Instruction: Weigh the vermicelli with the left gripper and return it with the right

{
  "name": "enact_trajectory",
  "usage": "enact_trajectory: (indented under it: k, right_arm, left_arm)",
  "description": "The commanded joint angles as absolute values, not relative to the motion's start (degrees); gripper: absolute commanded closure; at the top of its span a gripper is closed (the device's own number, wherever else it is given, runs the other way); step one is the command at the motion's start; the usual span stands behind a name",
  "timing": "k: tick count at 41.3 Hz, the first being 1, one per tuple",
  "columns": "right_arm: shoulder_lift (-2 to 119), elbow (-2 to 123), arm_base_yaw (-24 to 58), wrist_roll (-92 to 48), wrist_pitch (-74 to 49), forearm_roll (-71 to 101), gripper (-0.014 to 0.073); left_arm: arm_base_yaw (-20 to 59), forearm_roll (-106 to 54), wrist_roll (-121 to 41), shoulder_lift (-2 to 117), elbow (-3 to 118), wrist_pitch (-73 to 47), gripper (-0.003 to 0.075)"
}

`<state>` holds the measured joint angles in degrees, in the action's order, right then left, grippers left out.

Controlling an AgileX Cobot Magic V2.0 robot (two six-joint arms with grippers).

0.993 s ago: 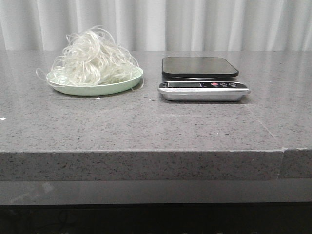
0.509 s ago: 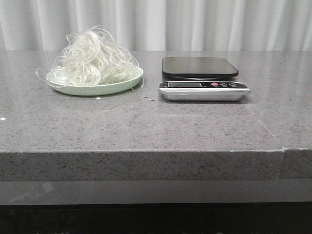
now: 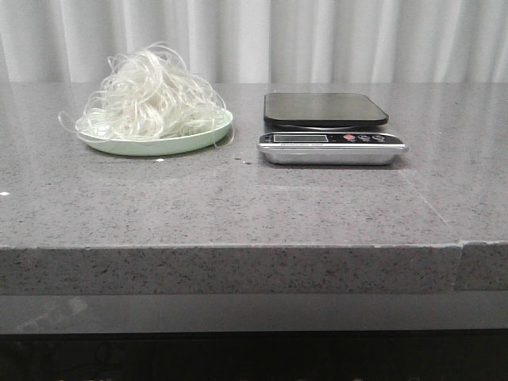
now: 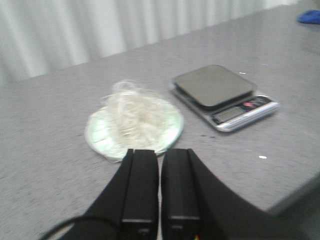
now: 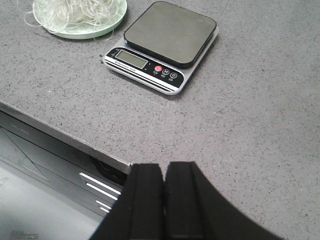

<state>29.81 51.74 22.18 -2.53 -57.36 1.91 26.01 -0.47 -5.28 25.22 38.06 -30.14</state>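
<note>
Hovering above the grey stone table [image 3: 238, 206], the left gripper [image 4: 160, 172] is keeping its fingers pressed together with only a thin slit between them, gripping nothing. Just ahead of its fingertips the vermicelli [image 4: 134, 116] is sitting heaped on the pale green plate [image 4: 97, 137]: a fluffy tangle of thin, whitish translucent strands, some curling out over the rim; this wrist view is blurred. Beyond the plate, to one side and apart from it, the kitchen scale [image 4: 225, 95] is standing with a bare dark platform. The right gripper [image 5: 164, 187] is hanging over the table's near edge, fingers likewise pressed together and holding nothing, with the scale ahead of it and the plate farther on. Nothing is lying between the left gripper and the vermicelli. The scale's display and buttons are too small to read.
</note>
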Motion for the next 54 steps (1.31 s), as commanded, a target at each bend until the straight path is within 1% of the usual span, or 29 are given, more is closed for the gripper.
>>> enact_trajectory:
  k: [1,6,16,24,54]
  right_arm:
    - [30.2,53.0,21.9,-3.0,-53.9,1.2,0.0435]
    - [30.2,53.0,21.9,-3.0,-53.9,1.2,0.0435]
    - [30.2,53.0,21.9,-3.0,-53.9,1.2,0.0435]
    - [30.2,53.0,21.9,-3.0,-53.9,1.2,0.0435]
    - [30.3,53.0,21.9,-3.0,-53.9,1.2,0.0435]
  left_arm:
    - [21.1,-0.5,-4.6,21.5,33.3,-19.7,0.0578]
    - [14.8,-0.8,-4.6,14.9,24.4,-12.0,0.0578]
    - [6.6,-2.4,-4.6,3.5,7.9,-1.5,0.0578]
    - [2.3,-5.8,-4.6,-1.6,-0.2,1.5,0.0578]
    - [2.3,-4.9,-4.6,-1.4,-0.5,2.1,0.0578]
